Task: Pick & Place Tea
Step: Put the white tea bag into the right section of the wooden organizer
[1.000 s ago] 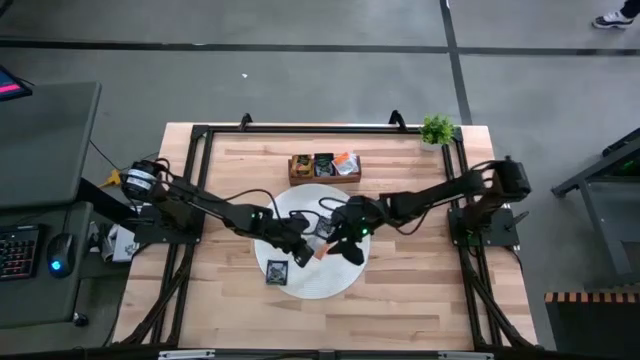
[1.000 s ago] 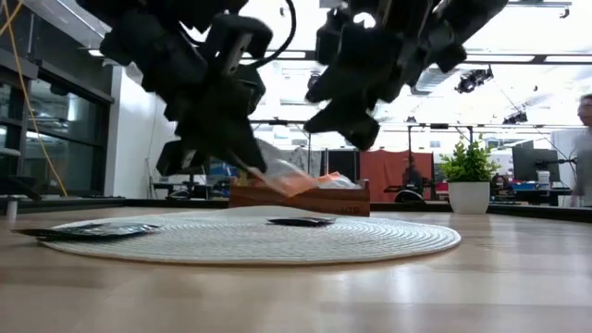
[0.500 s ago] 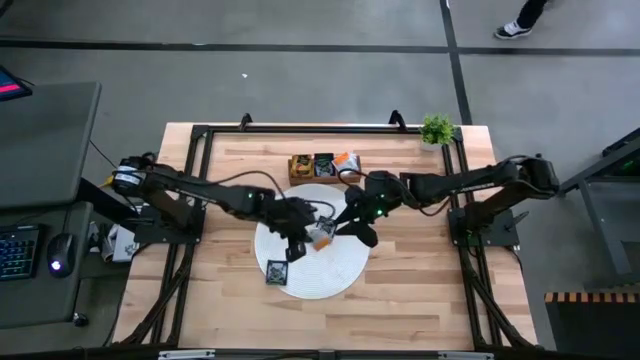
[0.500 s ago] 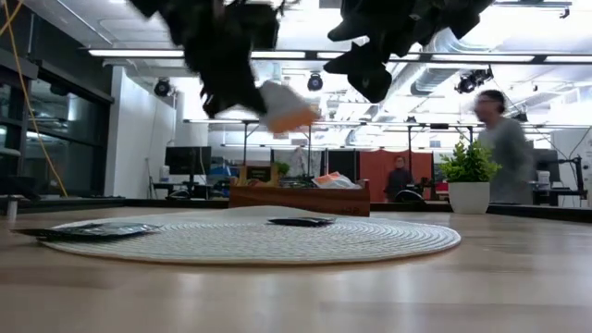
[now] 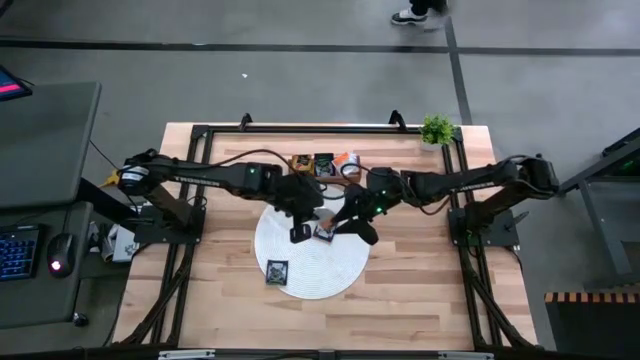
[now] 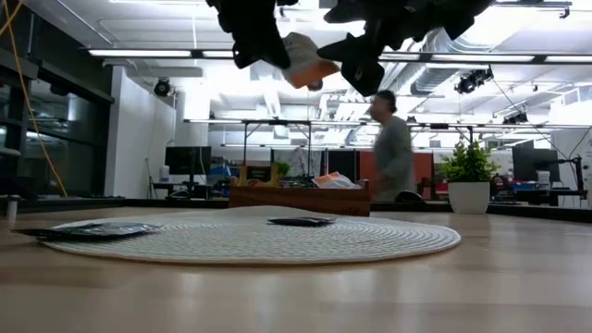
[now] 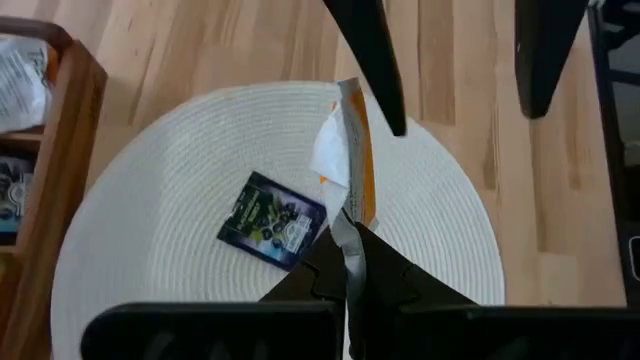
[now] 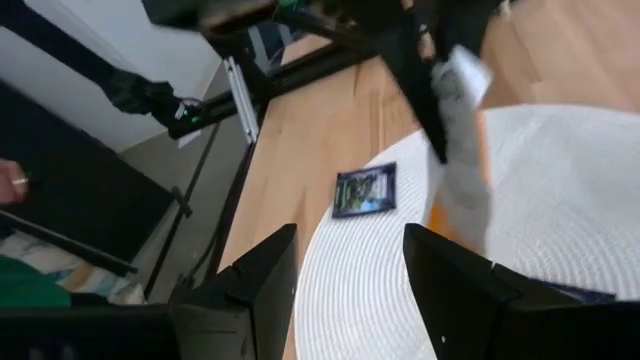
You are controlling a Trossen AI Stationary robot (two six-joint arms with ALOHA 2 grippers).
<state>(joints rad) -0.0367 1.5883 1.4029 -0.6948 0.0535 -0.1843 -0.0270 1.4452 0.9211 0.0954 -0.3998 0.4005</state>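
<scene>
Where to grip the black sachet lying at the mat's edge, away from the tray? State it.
The black sachet lies flat on the white mat, partly overhanging the rim. Probably come straight down with the pincer and pinch two opposite edges; the overhanging edge looks easiest, since the weave gives no gap underneath.

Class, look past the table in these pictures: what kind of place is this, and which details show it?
Probably an open-plan robotics lab or workshop: exposed ceiling strip lights, desks with monitors in the background, and two robot arms mounted on a framed wooden table, beside a keyboard and mouse.
</scene>
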